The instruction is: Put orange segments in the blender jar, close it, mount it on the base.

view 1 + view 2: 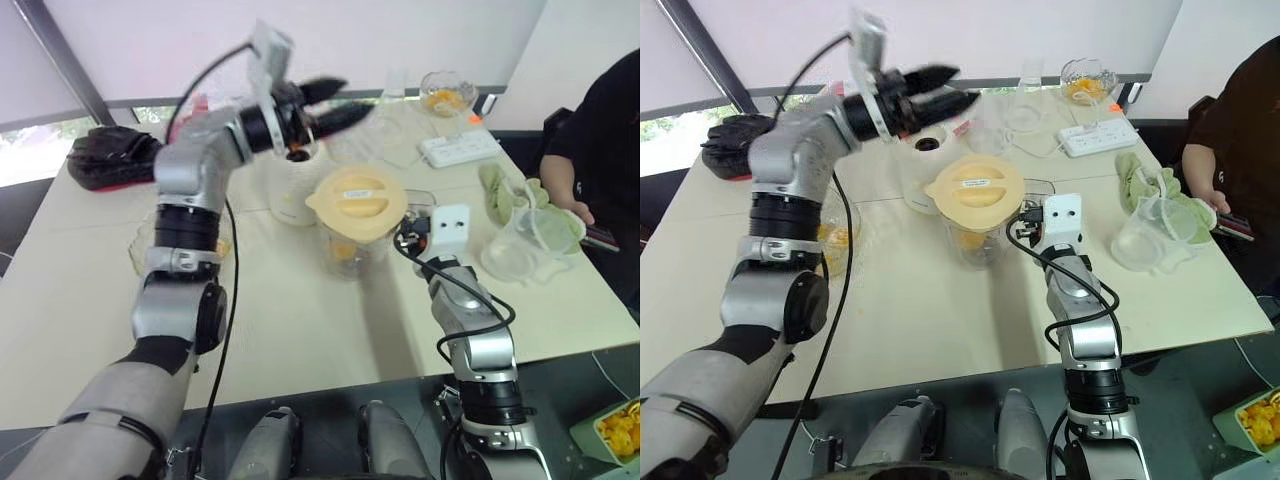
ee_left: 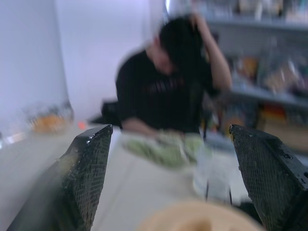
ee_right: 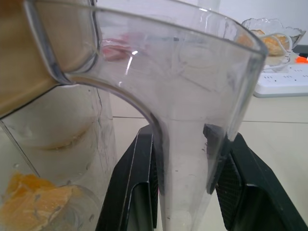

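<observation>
Now the right gripper point(image 3: 185, 178) is pinching the blender jar point(image 1: 350, 245) by its handle mid-table, lid point(image 1: 358, 195) on; the left gripper point(image 1: 940, 88), fingers spread, is hovering empty. Lifting straight should keep it level toward the base point(image 1: 297, 190) behind.

Head views overlook table point(image 1: 300, 320); wrist views sit close.

free: table front point(image 1: 300, 330) | blocked: base point(image 1: 292, 195) behind blender jar point(image 1: 352, 240)
</observation>
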Action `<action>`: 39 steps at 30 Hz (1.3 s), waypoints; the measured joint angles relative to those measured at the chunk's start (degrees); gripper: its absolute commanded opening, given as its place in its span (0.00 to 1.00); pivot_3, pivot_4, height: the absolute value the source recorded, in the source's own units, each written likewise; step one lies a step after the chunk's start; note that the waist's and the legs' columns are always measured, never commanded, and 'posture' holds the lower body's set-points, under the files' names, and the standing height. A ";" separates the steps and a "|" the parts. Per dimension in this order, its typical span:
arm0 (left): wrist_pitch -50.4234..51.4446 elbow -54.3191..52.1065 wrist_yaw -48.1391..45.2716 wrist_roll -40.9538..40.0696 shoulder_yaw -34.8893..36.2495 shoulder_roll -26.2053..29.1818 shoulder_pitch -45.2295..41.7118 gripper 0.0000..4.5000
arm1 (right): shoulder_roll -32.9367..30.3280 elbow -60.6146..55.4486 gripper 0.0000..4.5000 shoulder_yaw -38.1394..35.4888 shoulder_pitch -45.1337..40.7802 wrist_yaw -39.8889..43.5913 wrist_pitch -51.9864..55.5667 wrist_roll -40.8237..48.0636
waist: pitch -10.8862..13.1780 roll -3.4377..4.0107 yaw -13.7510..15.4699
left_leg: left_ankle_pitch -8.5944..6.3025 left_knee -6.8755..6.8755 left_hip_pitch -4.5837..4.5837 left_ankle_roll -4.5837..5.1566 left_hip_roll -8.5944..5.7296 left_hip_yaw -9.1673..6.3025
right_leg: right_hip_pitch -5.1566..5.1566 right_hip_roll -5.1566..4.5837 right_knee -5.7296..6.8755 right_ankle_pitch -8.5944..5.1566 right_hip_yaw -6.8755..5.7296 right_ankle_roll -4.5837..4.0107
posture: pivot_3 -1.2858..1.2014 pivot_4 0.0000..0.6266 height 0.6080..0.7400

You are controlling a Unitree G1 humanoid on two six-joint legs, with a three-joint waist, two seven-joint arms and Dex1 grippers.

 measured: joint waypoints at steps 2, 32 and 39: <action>1.71 -7.42 1.24 -2.69 0.99 2.09 4.42 0.90 | 0.01 0.09 0.22 -0.01 0.01 0.24 -0.01 0.11 | -0.03 0.06 -0.13 | 0.00 -0.04 0.04 0.00 0.00 0.06 | 0.00 0.00 0.01 0.00 0.06 0.00 | 0.52 0.24 1.00; -26.40 -37.94 33.66 15.07 -8.30 -3.24 63.81 0.90 | -9.36 12.28 0.22 -8.38 -41.54 -0.24 18.69 5.36 | 0.15 0.25 0.15 | 0.01 -0.23 -0.04 -0.03 0.11 0.30 | -0.19 -0.03 -0.18 0.11 0.04 -0.19 | 0.52 0.24 1.00; -31.58 -36.65 37.00 18.35 -10.08 -3.90 64.95 0.90 | -4.45 38.52 0.22 -10.26 -61.90 -4.09 13.33 5.93 | 0.15 0.24 -0.05 | 0.10 -0.78 -0.04 -0.17 0.16 0.40 | -0.45 -0.05 -0.28 0.13 0.09 -0.24 | 0.52 0.24 1.00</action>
